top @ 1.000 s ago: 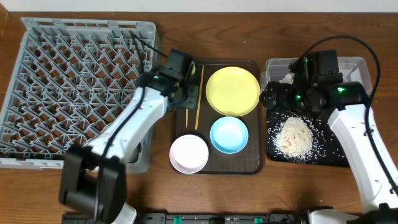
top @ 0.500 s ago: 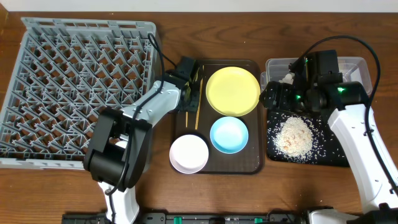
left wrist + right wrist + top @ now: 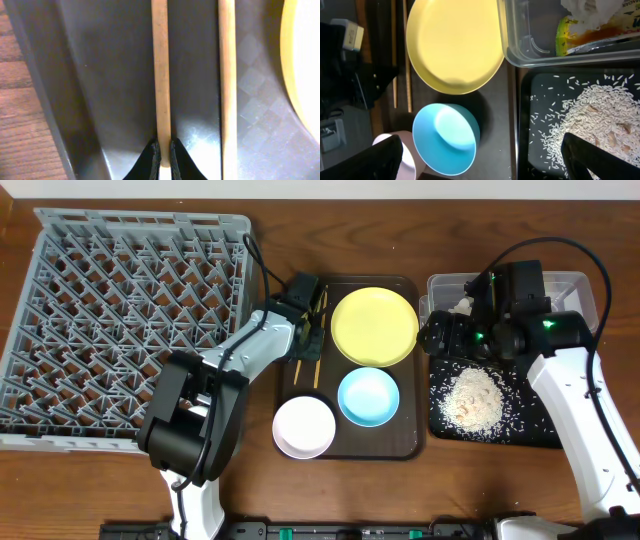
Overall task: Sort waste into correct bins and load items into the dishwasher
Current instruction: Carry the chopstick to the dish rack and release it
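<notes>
My left gripper [image 3: 311,332] is low over the left side of the brown serving tray [image 3: 410,448], shut [image 3: 164,161] on one of the two wooden chopsticks [image 3: 160,75]. The other chopstick [image 3: 227,75] lies loose beside it. On the tray sit a yellow plate [image 3: 374,326], a light blue bowl [image 3: 368,396] and a pinkish-white bowl [image 3: 304,426]. My right gripper [image 3: 432,336] hangs open [image 3: 492,160] and empty between that tray and the bins. Rice scraps [image 3: 472,398] are heaped on the black tray [image 3: 540,435]. In the clear tub [image 3: 580,285] are a white tissue [image 3: 582,10] and a wrapper [image 3: 580,36].
The big grey dish rack [image 3: 120,320] fills the left of the table, its near-right corner close to my left arm. The clear tub and the black tray stand side by side right of the brown tray. Loose rice grains [image 3: 545,120] are scattered on the black tray.
My left gripper has come down onto the tray's left side and closed on one chopstick. The right arm has not moved.
</notes>
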Action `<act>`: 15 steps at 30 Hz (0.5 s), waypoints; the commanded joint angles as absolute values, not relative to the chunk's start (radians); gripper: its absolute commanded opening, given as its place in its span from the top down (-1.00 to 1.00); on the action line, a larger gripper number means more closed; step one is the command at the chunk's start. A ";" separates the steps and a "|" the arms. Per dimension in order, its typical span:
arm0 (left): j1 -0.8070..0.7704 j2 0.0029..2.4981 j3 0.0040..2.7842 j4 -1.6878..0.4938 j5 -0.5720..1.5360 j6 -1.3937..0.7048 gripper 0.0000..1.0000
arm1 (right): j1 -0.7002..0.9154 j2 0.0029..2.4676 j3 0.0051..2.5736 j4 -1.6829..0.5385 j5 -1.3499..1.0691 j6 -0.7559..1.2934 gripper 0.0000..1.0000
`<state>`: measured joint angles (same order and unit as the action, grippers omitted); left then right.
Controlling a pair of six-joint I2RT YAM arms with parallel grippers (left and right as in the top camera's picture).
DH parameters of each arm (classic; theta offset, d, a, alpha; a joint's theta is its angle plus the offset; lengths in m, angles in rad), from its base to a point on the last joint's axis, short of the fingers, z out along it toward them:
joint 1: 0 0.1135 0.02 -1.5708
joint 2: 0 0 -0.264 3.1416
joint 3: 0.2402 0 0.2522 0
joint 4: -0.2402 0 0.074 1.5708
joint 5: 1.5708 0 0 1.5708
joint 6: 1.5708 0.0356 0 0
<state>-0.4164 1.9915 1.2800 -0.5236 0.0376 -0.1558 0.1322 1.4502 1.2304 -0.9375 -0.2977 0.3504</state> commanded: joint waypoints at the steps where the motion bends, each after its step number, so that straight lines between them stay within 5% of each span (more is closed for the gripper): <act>1: -0.421 1.998 1.292 -0.558 0.033 -0.155 0.85 | 0.144 1.449 1.236 -0.936 -0.295 0.336 -0.99; 15: -0.355 1.583 1.301 -0.654 -0.028 -0.123 0.85 | 0.144 1.449 1.236 -0.936 -0.295 0.336 -0.98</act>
<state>-0.3866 1.6527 1.2858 -0.6281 0.0330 -0.1490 0.1322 1.4502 1.2304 -0.9375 -0.2977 0.3504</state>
